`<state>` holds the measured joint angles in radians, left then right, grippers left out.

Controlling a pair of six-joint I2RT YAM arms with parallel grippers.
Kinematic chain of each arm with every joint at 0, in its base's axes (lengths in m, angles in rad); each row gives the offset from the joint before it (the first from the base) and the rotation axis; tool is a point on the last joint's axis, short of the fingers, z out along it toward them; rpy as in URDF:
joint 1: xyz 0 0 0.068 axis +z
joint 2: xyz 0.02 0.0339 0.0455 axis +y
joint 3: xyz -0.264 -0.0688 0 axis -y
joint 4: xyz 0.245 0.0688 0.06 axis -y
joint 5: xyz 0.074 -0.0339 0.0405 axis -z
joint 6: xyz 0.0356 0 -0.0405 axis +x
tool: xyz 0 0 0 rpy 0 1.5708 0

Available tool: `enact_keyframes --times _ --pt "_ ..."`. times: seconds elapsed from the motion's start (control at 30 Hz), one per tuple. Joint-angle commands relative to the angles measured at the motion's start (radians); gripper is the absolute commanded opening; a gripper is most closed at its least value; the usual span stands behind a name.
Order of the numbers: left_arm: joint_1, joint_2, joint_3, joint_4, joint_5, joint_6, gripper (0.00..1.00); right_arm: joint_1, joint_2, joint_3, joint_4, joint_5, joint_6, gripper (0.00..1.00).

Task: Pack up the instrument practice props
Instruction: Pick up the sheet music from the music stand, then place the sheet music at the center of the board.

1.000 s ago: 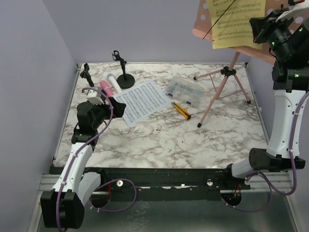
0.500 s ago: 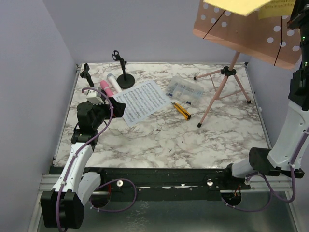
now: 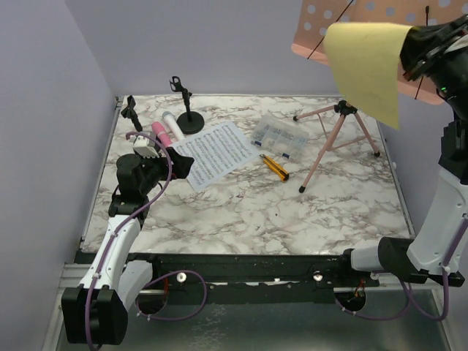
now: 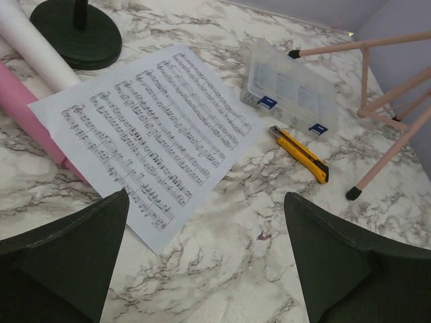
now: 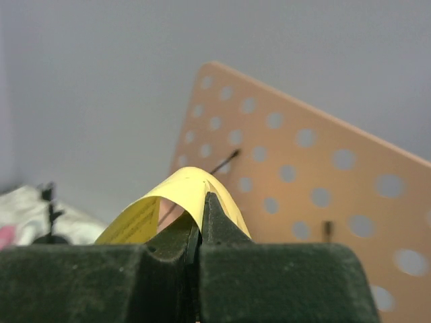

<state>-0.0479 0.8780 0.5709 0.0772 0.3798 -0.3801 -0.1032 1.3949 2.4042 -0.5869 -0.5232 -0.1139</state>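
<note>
Right pincer [image 3: 408,53] at upper right of top view is pressing together on the top edge of the yellow page [image 3: 363,69]; the page is hanging down from it in the air, in front of the rack [image 3: 313,33], long axis running downward; whether it is clear of the rack panel, top view is not showing.

Right wrist view is settling the grip; pincer [image 5: 200,225] is closing on the page [image 5: 180,192], the sheet is bowing up over the tips, and the rack [image 5: 303,168] is sitting behind it.

Judgement: next move is lowering the page down and left to the bench [image 3: 256,216]; the right arm is the only one near it.

Left pincer [image 3: 174,156] is spread wide and holding nothing, at left of the top view; the white page [image 3: 212,153] is lying just ahead of it, long axis running diagonally toward upper right; the left arm is nearer that one.

Left wrist view is showing what the top view is not; between the spread pincer [image 4: 202,259] fingers, the white page [image 4: 155,134] is overlapping the pink mic [image 4: 20,101]; the white mic [image 4: 30,47] is lying just beside.
</note>
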Motion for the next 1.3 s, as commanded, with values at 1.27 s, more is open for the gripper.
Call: enact_keyframes --times 1.27 --pt "-1.225 0.284 -0.239 0.641 -0.68 0.816 0.99 0.013 -0.174 -1.15 -0.367 -0.027 -0.216 0.0"
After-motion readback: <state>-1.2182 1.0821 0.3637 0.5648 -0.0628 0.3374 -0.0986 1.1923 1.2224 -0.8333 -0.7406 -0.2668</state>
